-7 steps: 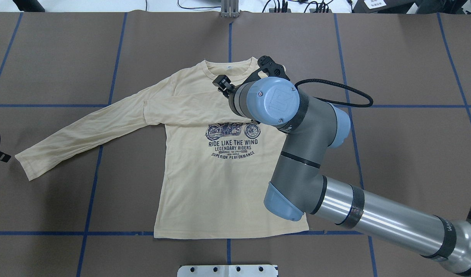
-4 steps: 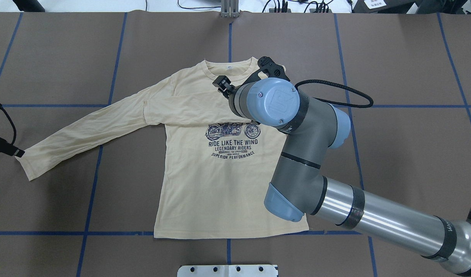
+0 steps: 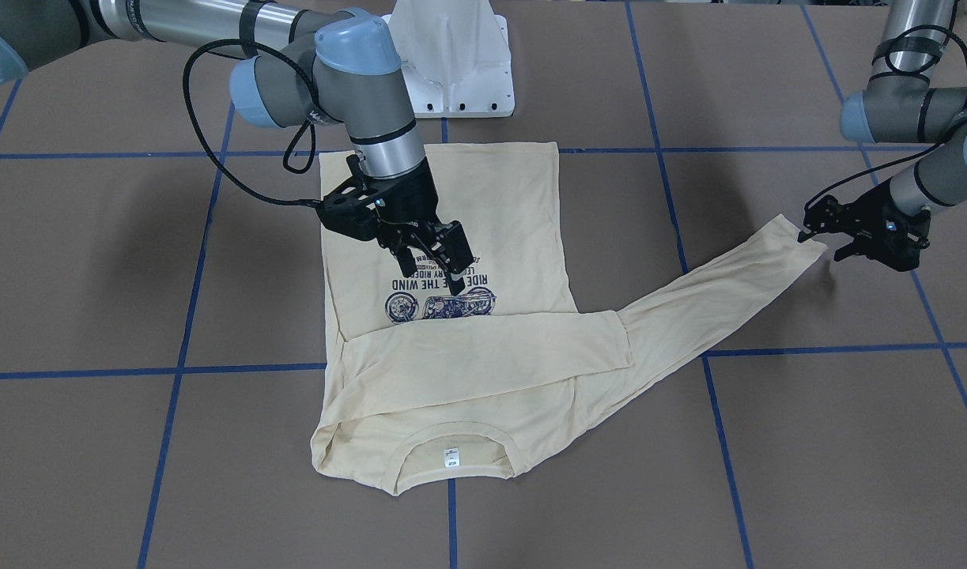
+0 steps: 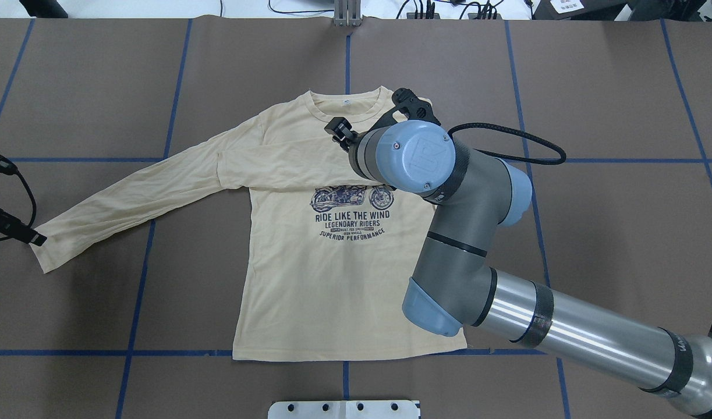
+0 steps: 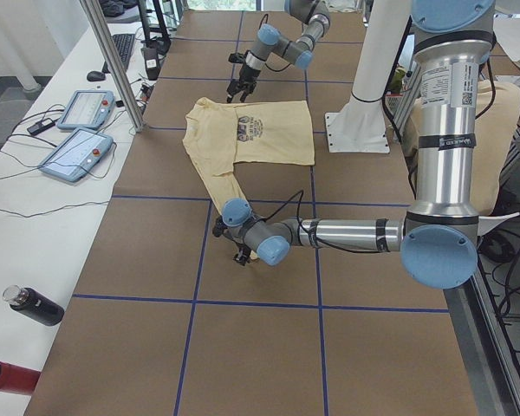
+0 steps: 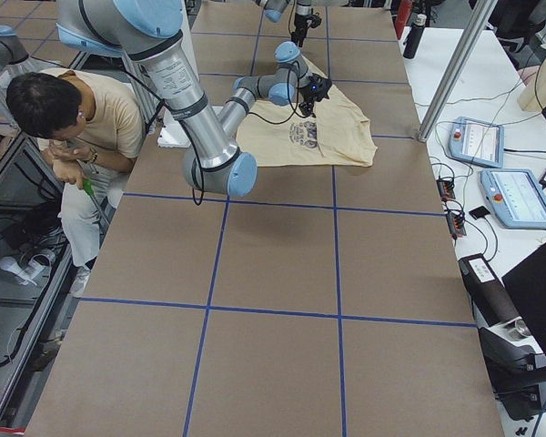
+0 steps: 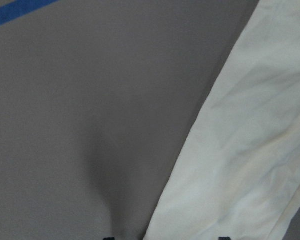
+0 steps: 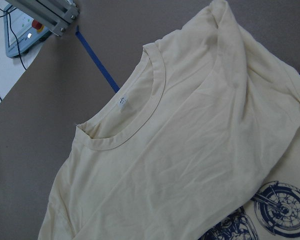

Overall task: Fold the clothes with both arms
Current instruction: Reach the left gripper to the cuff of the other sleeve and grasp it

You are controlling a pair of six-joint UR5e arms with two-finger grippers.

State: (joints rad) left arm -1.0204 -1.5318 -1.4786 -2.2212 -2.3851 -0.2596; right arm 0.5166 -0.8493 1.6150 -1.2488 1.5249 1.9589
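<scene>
T-shirt [image 4: 332,279] | right pincer [image 3: 432,270] spread, empty | wrist view: left pincer [image 3: 821,243] spread, straddles cuff [image 3: 791,237]

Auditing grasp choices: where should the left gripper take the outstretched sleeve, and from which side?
The outstretched sleeve lies flat and straight, so grip its cuff, the free end, coming from beyond it in line with the sleeve. The open left gripper sits right beside that end.

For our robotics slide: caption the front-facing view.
Pale cream-yellow long-sleeved T-shirt on a brown table: black right gripper over its print, black left gripper at the cuff.
</scene>
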